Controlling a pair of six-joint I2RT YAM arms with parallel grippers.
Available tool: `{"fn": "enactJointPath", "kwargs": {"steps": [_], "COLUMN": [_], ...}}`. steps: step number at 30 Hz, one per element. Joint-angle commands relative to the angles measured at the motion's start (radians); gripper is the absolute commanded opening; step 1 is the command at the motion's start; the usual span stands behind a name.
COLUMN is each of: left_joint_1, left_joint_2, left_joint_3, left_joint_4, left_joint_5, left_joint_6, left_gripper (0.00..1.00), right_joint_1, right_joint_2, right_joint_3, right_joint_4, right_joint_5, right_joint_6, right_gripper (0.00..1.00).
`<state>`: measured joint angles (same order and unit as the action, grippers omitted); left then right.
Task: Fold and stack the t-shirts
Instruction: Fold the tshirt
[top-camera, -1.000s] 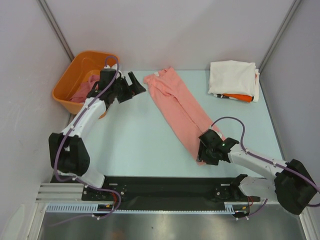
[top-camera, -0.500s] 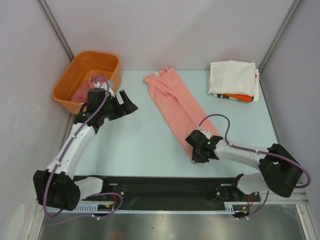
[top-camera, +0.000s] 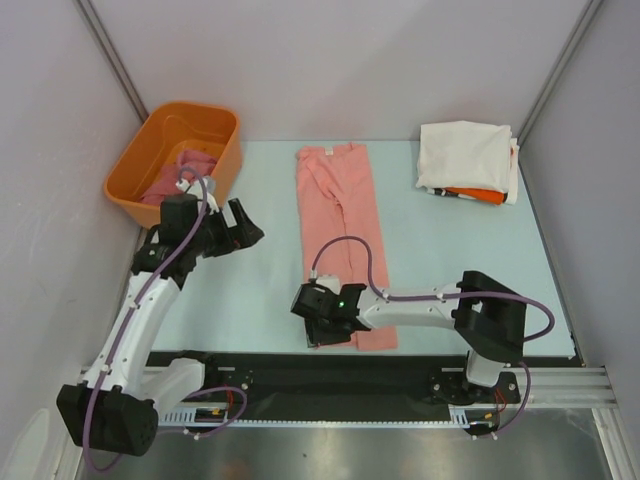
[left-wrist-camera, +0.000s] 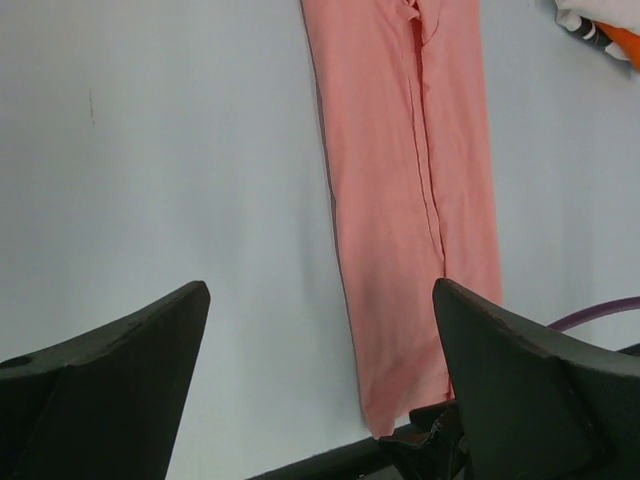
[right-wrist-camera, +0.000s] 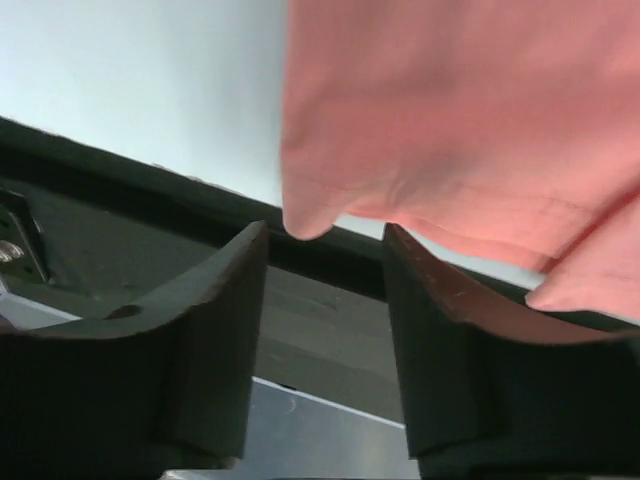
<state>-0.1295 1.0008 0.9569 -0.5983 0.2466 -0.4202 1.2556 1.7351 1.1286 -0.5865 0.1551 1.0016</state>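
A salmon-pink t-shirt (top-camera: 345, 235) lies as a long narrow strip down the middle of the table. Its near end reaches the black front rail. My right gripper (top-camera: 322, 325) sits at the shirt's near-left corner. In the right wrist view its jaws (right-wrist-camera: 325, 235) stand apart with the shirt corner (right-wrist-camera: 305, 222) just beyond the tips and nothing between them. My left gripper (top-camera: 245, 225) is open and empty over bare table left of the shirt; its wrist view shows the strip (left-wrist-camera: 410, 200) ahead. A darker rose-pink shirt (top-camera: 178, 172) lies in the tub. Cream-white (top-camera: 465, 152) and orange (top-camera: 476, 194) folded shirts are stacked at the back right.
The orange plastic tub (top-camera: 160, 130) stands at the back left corner beside the left arm. The black rail (top-camera: 260, 368) runs along the table's near edge under the right gripper. Grey walls close in left, right and behind.
My right gripper swept left along the near edge, dragging the shirt's near end, so the strip went from slanting to straight. My left arm drew back from the tub toward the near left.
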Motion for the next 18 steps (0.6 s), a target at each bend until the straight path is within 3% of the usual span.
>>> {"fn": "enactJointPath", "kwargs": {"steps": [1, 4, 7, 11, 13, 15, 18], "left_joint_1": [0.010, 0.010, 0.001, -0.050, -0.044, -0.018, 0.039], "left_joint_2": [-0.019, -0.053, -0.097, -0.168, -0.194, -0.199, -0.144], "left_joint_3": [-0.070, -0.159, -0.169, -0.152, -0.240, -0.335, -0.449], "left_joint_4": [-0.017, 0.028, 0.034, 0.080, 0.223, 0.242, 0.406], "left_joint_5": [0.054, 0.056, 0.033, -0.023, -0.027, -0.035, 0.190], "left_joint_6": [0.009, -0.012, -0.028, -0.034, -0.110, -0.213, -0.293], "left_gripper": [1.00, 1.00, 1.00, 1.00, 1.00, 1.00, 1.00], "right_joint_1": [-0.004, -0.004, -0.013, -0.060, -0.081, -0.110, -0.153], "right_joint_2": [-0.028, -0.127, -0.219, -0.318, -0.397, -0.462, -0.589], "right_joint_3": [0.034, 0.059, 0.063, -0.014, -0.077, -0.192, -0.320], "right_joint_4": [-0.101, -0.153, -0.196, -0.217, -0.184, -0.144, -0.092], "right_joint_5": [0.015, 0.030, 0.076, 0.150, 0.191, 0.202, 0.187], "right_joint_6": [0.016, 0.009, 0.003, -0.014, -0.017, -0.011, 0.011], "right_gripper": [0.62, 0.78, 0.87, 0.88, 0.88, 0.88, 0.88]}}
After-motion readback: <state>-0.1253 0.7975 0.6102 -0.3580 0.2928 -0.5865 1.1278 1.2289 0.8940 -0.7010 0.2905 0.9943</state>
